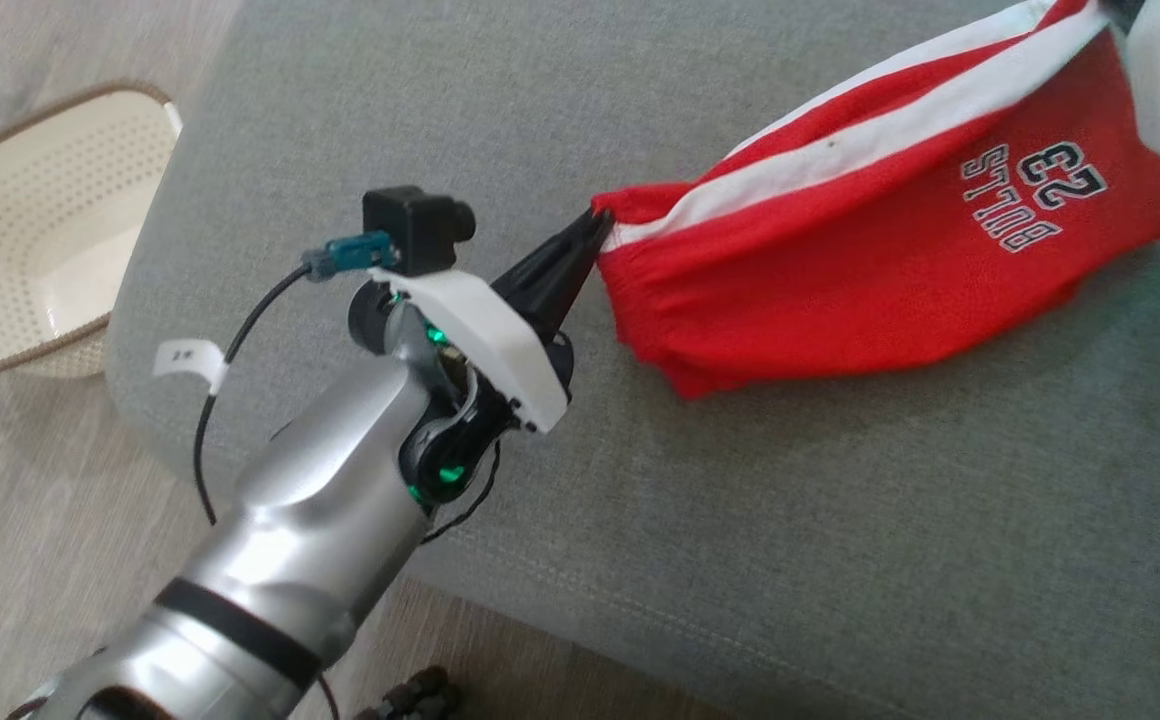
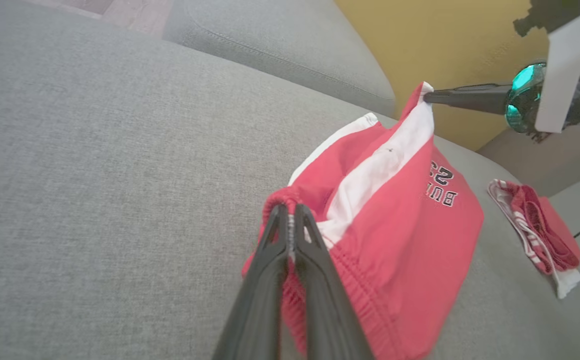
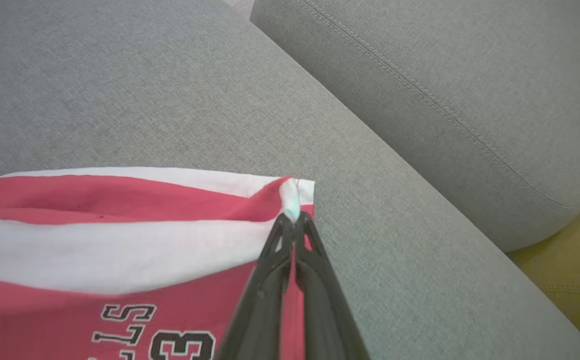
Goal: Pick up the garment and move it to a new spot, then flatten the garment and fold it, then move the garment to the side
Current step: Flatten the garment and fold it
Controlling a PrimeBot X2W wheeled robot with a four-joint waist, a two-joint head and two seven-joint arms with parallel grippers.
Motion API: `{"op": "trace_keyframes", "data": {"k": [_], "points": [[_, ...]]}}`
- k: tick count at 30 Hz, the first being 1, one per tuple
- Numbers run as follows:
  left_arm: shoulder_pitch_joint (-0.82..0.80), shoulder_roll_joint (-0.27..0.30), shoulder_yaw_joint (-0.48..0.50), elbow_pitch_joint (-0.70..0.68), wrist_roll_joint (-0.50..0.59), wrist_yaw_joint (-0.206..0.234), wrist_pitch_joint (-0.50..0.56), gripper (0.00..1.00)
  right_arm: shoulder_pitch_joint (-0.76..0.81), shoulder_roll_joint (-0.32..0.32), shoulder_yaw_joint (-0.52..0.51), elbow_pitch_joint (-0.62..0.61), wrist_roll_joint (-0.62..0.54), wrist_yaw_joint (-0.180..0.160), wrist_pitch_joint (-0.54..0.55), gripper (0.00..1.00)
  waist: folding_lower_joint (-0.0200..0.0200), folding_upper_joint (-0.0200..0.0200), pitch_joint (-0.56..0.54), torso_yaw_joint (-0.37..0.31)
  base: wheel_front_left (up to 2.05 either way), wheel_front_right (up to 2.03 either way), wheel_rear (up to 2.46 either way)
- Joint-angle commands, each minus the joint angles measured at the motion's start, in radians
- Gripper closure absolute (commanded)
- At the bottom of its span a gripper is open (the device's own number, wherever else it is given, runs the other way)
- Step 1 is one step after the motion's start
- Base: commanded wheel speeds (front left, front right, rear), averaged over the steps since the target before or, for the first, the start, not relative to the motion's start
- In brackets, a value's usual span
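Over at 2 o'clock in the head view, the garment, red shorts with a white side stripe, is strung out between both arms over the grey sofa cushion. Left gripper is pinched tight on the elastic waistband corner; right gripper is clamped on the far hem corner where the white stripe ends. Fabric sags between them, and I can't tell if the bottom edge touches the cushion.

My read: this is the folding part, one leg being laid over the other. The fold isn't finished yet. Next move probably calls for keeping both pinches taut, lowering together and laying the shorts flat so the saggy side doesn't bunch underneath.

Readable stuff: "BULLS 23" in block letters on the leg, upside down from the head camera. Small white tag on the arm's cable at 9 o'clock has a mark too tiny to read. Cream basket sits at 10 o'clock, and another red-and-white bit of clothing lies at 3 o'clock in the left wrist view.
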Motion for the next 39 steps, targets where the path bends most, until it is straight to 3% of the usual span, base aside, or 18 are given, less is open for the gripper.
{"op": "trace_keyframes", "data": {"k": [1, 8, 9, 10, 11, 18, 23, 28, 32, 39], "points": [[-0.054, 0.015, 0.036, -0.011, -0.005, -0.004, -0.015, 1.00, -0.030, 0.003, 0.000, -0.011, -0.004, -0.001, -0.014, 1.00, -0.0001, 0.0001, 0.016, 0.010, 0.00, 0.00, 0.00], [-0.110, -0.020, 0.023, 0.072, -0.022, -0.007, -0.063, 1.00, -0.094, 0.020, 0.054, 0.044, -0.009, -0.001, -0.084, 1.00, -0.0001, 0.0001, 0.050, 0.016, 0.00, 0.00, 0.00], [-0.116, -0.024, 0.021, 0.084, -0.025, -0.007, -0.068, 1.00, -0.097, 0.026, 0.056, 0.055, 0.001, -0.001, -0.091, 0.95, -0.0001, 0.0001, 0.053, 0.016, 0.00, 0.00, 0.00], [-0.121, -0.026, 0.022, 0.098, -0.027, -0.007, -0.076, 0.62, -0.098, 0.032, 0.056, 0.067, 0.011, -0.001, -0.097, 0.27, -0.0001, 0.0001, 0.055, 0.015, 0.00, 0.00, 0.00], [-0.126, -0.029, 0.023, 0.112, -0.027, -0.007, -0.083, 0.00, -0.097, 0.039, 0.050, 0.086, 0.025, -0.001, -0.098, 0.00, -0.0001, 0.0001, 0.056, 0.013, 0.00, 0.00, 0.00], [-0.140, -0.041, 0.026, 0.190, -0.031, -0.007, -0.121, 0.00, -0.084, 0.069, 0.075, 0.166, 0.004, -0.001, -0.211, 0.00, -0.0001, 0.0001, 0.030, -0.009, 0.00, 0.00, 0.00], [-0.120, -0.031, 0.082, 0.220, -0.030, 0.002, -0.143, 0.00, -0.044, 0.098, 0.048, 0.227, -0.004, -0.001, -0.376, 0.00, -0.0001, 0.0001, -0.026, -0.040, 0.00, 0.00, 0.00], [-0.057, -0.004, 0.238, 0.143, 0.023, 0.054, -0.146, 0.00, 0.037, 0.145, -0.005, 0.238, 0.013, -0.001, -0.585, 0.00, -0.0001, 0.0001, -0.092, -0.089, 0.00, 0.00, 0.00], [0.053, 0.004, 0.385, 0.015, 0.132, 0.097, -0.147, 0.00, 0.115, 0.174, -0.043, 0.252, 0.001, -0.001, -0.734, 0.00, -0.0001, 0.0001, -0.146, -0.135, 0.00, 0.00, 0.00], [0.236, -0.017, 0.549, -0.155, 0.289, 0.114, -0.147, 0.00, 0.221, 0.212, -0.147, 0.239, -0.075, -0.001, -0.800, 0.00, -0.0001, 0.0001, -0.215, -0.209, 0.00, 0.00, 0.00]]}}
